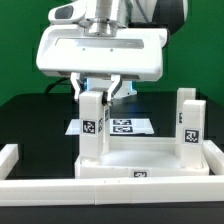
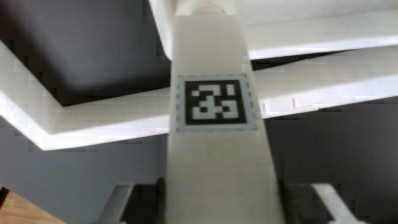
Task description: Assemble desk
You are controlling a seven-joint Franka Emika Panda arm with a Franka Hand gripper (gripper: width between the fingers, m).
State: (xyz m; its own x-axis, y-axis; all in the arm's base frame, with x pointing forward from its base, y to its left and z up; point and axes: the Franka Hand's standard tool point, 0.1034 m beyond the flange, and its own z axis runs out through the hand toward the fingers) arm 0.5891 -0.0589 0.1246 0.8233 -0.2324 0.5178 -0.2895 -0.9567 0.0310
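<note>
The white desk top lies at the front of the table. Three white block legs with square tags stand upright on it: one at the exterior view's left, two at its right. My gripper hangs over the left leg, its fingers either side of the leg's top. In the wrist view this leg runs down the middle with its tag facing the camera. The gripper straddles it, closed, with a finger against each side of the leg. The desk top's rim lies behind.
The marker board lies flat on the dark table behind the desk top. Long white border rails run along the front, the exterior view's left and its right.
</note>
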